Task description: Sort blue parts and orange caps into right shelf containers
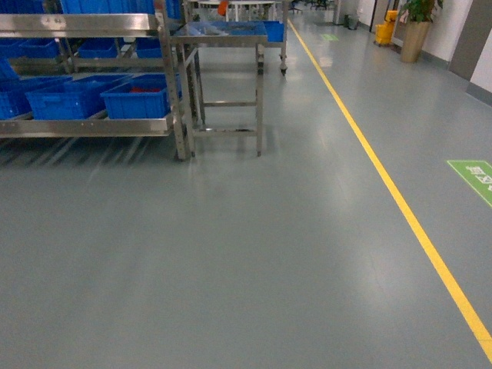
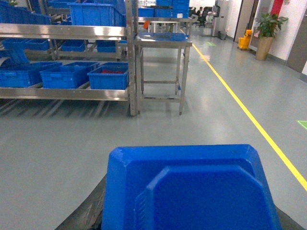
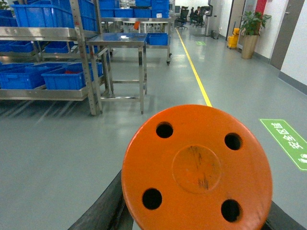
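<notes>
Open grey floor (image 1: 254, 254) runs ahead, edged by a yellow line (image 1: 400, 200) at 2 o'clock, while the blue crates (image 1: 137, 98) sit on the steel shelf (image 1: 84, 127) at 10 o'clock beside a steel table (image 1: 223, 84). A blue part (image 2: 192, 191) fills the left wrist view and an orange cap (image 3: 196, 167) the right. Both are most likely clamped in the grippers, and neither arm shows in the head view.

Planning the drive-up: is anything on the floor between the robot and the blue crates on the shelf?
Nothing visible is. The grey floor lies bare up to the steel shelf holding the blue crates. A steel table stands just right of the shelf, beside the path. The blue part and orange cap fill the wrist views.
</notes>
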### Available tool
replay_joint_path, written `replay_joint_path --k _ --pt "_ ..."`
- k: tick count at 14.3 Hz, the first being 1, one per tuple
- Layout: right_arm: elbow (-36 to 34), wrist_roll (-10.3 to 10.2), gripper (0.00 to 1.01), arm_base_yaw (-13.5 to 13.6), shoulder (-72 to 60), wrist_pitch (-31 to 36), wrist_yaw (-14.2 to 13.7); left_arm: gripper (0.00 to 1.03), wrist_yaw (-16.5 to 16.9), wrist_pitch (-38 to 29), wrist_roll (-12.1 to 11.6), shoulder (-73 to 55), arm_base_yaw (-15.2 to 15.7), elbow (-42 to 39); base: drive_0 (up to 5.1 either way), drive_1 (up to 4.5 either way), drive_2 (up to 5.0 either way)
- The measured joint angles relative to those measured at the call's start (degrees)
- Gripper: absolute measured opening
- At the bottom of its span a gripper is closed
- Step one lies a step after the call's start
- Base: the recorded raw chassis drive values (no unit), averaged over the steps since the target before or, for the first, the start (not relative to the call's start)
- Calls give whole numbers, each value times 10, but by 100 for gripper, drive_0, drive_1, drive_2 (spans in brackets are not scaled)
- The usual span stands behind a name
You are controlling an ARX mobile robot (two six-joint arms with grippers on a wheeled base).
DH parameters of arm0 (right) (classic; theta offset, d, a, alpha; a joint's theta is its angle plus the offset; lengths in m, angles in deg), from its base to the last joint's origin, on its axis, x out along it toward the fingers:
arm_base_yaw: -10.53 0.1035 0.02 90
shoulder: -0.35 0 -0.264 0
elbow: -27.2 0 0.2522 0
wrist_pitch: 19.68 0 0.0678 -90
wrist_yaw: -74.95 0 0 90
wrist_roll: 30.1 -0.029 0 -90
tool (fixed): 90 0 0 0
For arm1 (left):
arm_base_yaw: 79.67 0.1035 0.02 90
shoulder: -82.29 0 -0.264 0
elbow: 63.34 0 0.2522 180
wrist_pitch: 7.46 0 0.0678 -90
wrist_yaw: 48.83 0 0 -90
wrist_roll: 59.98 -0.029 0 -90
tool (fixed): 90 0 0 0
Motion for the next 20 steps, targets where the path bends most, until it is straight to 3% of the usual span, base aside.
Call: replay_joint_path --k 20 --pt "0 0 43 0 0 1 0 43 0 -1 0 0 0 0 -7 426 -440"
